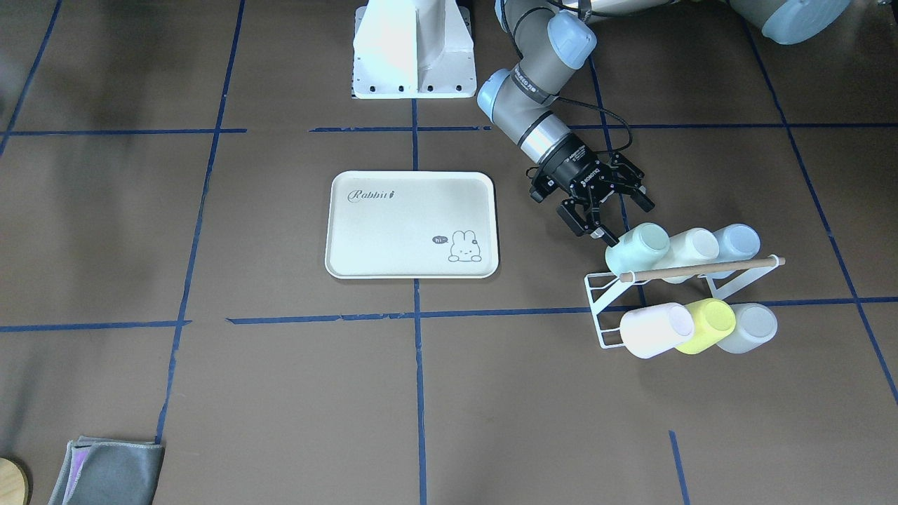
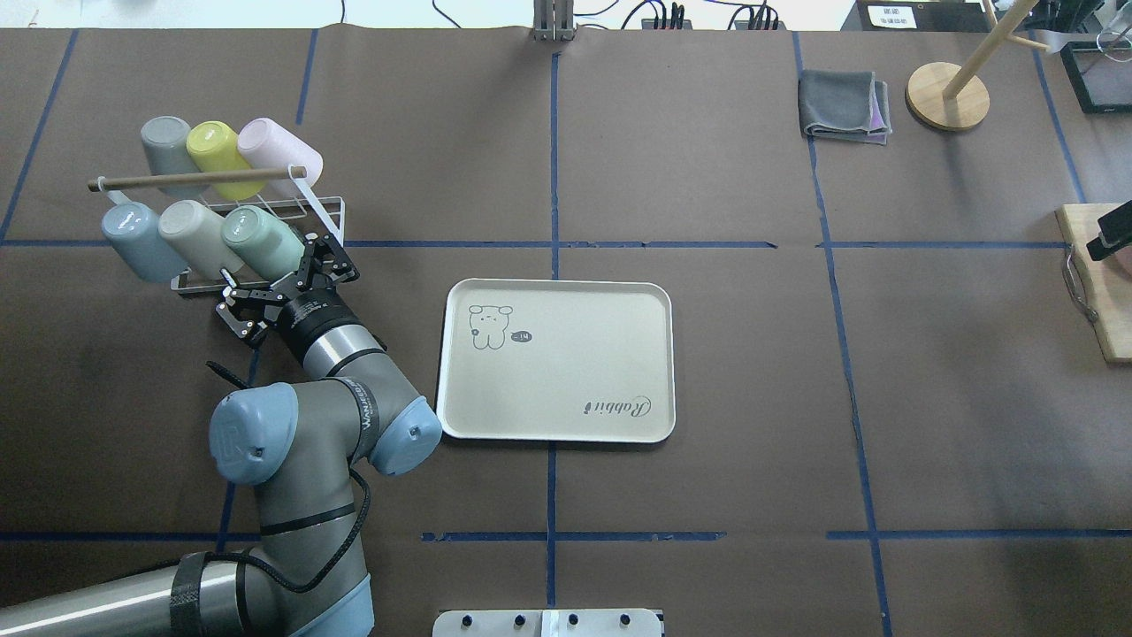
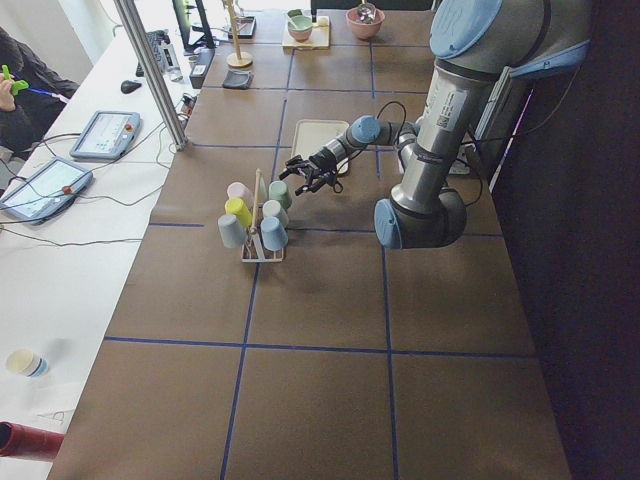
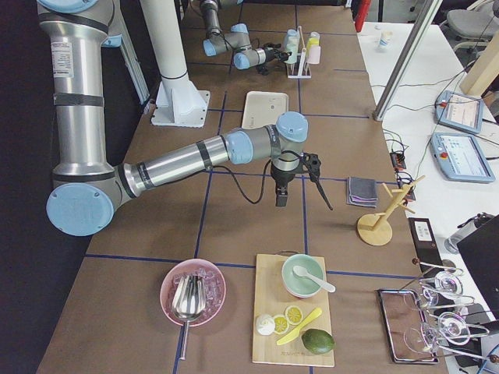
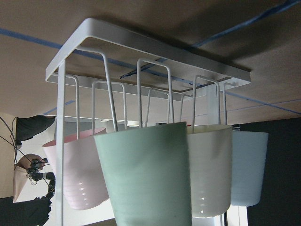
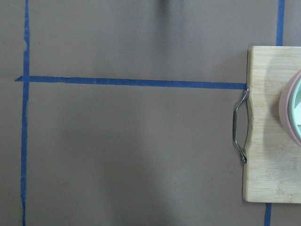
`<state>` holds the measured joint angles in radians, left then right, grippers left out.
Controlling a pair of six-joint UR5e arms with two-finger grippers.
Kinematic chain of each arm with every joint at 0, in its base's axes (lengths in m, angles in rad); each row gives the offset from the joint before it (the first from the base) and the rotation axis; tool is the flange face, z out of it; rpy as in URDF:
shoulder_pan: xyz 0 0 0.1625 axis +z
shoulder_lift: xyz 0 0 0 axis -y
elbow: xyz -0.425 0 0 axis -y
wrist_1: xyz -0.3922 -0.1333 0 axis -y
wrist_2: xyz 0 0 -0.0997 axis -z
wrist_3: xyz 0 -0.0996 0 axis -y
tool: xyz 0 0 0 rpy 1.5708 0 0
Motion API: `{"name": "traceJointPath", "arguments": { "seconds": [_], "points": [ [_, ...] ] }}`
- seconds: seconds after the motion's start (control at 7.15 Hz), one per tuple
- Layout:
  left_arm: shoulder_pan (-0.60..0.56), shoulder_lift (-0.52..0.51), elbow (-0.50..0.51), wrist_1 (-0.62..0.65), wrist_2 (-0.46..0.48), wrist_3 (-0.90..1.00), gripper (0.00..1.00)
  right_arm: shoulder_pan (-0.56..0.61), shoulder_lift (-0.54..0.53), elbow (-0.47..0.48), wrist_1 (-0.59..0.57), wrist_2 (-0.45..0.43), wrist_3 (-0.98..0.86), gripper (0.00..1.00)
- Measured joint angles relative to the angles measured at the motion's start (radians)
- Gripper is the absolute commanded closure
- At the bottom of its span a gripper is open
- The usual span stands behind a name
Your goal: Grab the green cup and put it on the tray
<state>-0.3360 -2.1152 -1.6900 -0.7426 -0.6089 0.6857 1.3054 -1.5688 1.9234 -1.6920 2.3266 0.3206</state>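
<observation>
The left gripper [image 1: 609,214] is where the trouble may start. If its fingers close with one of them between the green cup [image 1: 638,247] and the cream cup [image 1: 691,245] just beside it, they could push that neighbour or pinch both cups. The green cup is smooth and tapered, so I judge that a grasp taken only at its closed end may slide off. The cup also hangs tilted on a wire peg, so a pull to the side rather than along the peg could catch it and drag the light white rack [image 1: 603,308] over the table. The left gripper's jaws stand wide apart and hold nothing. The fingers are close to the side of the green cup, but I cannot tell whether they touch it. The left wrist view shows this cup large and centred, mouth toward the rack. The tray [image 1: 412,174] lies well apart from the rack, toward the middle of the table. The right gripper [image 4: 300,187] hangs far away near a wooden board, and it is wide open.
</observation>
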Motion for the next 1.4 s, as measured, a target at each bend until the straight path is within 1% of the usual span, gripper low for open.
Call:
{"name": "traceJointPath", "arguments": {
  "seconds": [0.56, 1.12, 1.4],
  "points": [
    [-0.031, 0.0, 0.092, -0.107, 0.023, 0.003, 0.05, 0.0, 0.002, -0.007, 0.0, 0.007, -0.001, 0.0],
    [-0.051, 0.0, 0.124, -0.13, 0.039, 0.008, 0.06, 0.0, 0.004, -0.012, 0.0, 0.008, 0.0, 0.0],
    [-0.052, 0.0, 0.139, -0.149, 0.04, 0.007, 0.08, 0.0, 0.004, -0.012, 0.001, 0.008, 0.0, 0.0]
  ]
}}
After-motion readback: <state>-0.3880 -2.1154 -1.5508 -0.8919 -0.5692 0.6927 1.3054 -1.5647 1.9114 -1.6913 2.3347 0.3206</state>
